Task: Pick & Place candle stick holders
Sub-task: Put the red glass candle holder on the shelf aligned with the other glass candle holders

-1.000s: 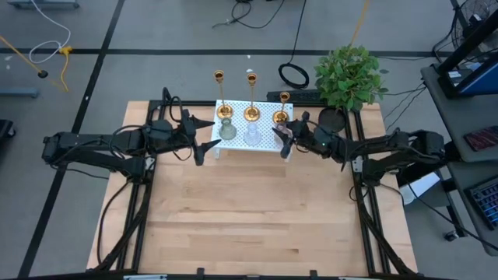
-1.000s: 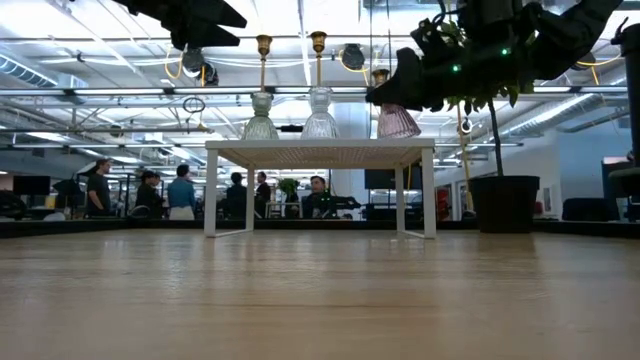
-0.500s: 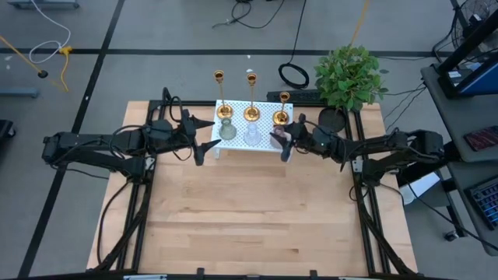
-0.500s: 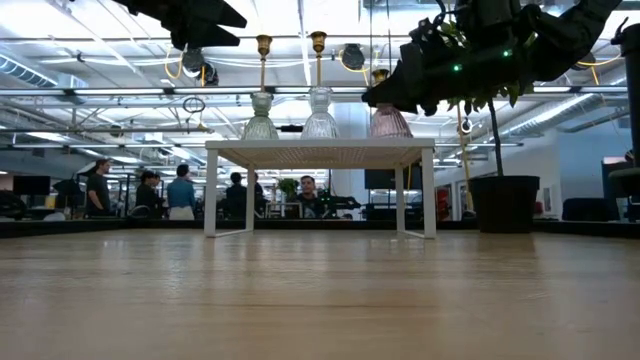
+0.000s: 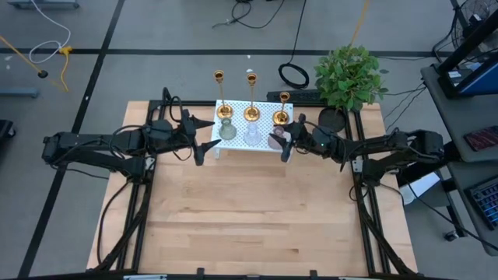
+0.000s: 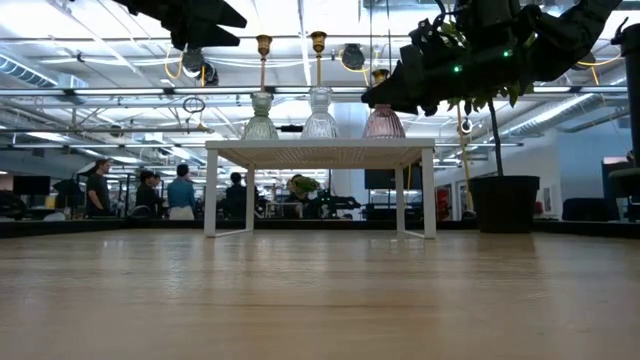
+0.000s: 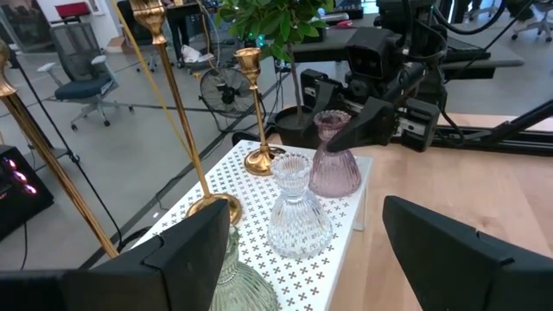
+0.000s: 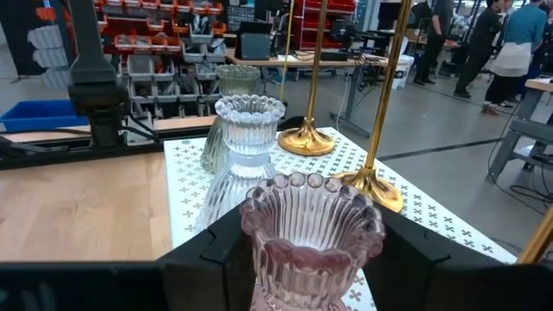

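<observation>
Three gold candle sticks [image 5: 251, 97] stand by their round bases along the far side of the white perforated stand [image 5: 237, 144]. In front of them the green [image 5: 226, 131] and clear [image 5: 253, 136] glass holders stand on the stand. My right gripper [image 5: 282, 138] is part open around the pink glass holder [image 5: 275, 139] at the stand's right end. My left gripper [image 5: 202, 140] is open and empty just off the stand's left end, its fingers wide apart in the left wrist view [image 7: 298, 259]. My right gripper has the pink holder's ribbed body just below its scalloped rim [image 8: 259, 246] loosely between its two fingers, coming about level from the table's right. The holder is upright, and its base [image 6: 383, 135] rests on the stand's top.
A green potted plant [image 5: 350, 76] in a black pot [image 6: 503, 203] stands at the table's far right corner. A wide stretch of bare wooden table [image 5: 249, 218] lies on the near side of the stand. People [image 6: 180, 192] show in the room beyond.
My right gripper has gone a little toward the table's left with the pink holder, bringing it in over the stand's right end, closer to the clear holder. The holder has been set on the stand, and the fingers have eased open from it.
</observation>
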